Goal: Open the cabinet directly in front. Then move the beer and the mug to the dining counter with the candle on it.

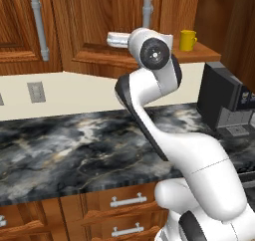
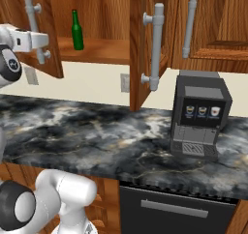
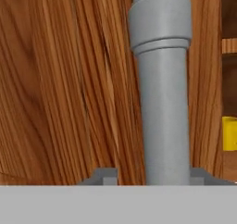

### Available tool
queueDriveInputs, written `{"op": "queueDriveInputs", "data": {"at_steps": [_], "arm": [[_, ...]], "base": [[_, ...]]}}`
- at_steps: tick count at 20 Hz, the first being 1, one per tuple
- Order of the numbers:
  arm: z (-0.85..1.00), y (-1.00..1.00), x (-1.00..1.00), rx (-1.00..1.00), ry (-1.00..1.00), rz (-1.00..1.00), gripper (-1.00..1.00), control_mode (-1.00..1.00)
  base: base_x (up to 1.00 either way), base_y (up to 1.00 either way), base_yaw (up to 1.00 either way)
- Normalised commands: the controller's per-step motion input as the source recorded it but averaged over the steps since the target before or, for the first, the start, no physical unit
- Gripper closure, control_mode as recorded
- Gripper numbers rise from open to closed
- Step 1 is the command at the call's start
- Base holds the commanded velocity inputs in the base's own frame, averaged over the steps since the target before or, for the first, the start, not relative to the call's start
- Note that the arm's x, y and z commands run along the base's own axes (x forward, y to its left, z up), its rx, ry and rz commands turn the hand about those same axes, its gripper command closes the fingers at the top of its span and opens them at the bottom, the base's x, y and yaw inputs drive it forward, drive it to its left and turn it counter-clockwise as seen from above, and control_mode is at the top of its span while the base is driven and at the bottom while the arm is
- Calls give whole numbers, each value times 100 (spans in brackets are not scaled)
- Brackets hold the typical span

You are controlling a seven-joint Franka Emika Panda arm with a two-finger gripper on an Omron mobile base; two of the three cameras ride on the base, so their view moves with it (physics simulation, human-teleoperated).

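Above counter (image 1: 74,150), jaws straddle the stiff handle (image 3: 162,102), grip unclear; beer (image 2: 77,31) is fragile, slippery: grasp its body.

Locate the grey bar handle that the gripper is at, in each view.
Left base view: the handle is top centre, above the arm's wrist.
Right base view: upper left, on the swung-open door.
Hand view: centre, running top to bottom.
Shared landmark: the gripper at the bar.
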Motion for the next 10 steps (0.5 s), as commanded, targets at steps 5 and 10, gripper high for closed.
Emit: {"op": "queueDriveInputs", "data": {"at_steps": [5, 10], "arm": [[1, 100, -52, -10, 0, -10, 100, -100], [0, 100, -43, -12, 0, -8, 100, -100]], "base": [[0, 0, 0], [0, 0, 0]]}}
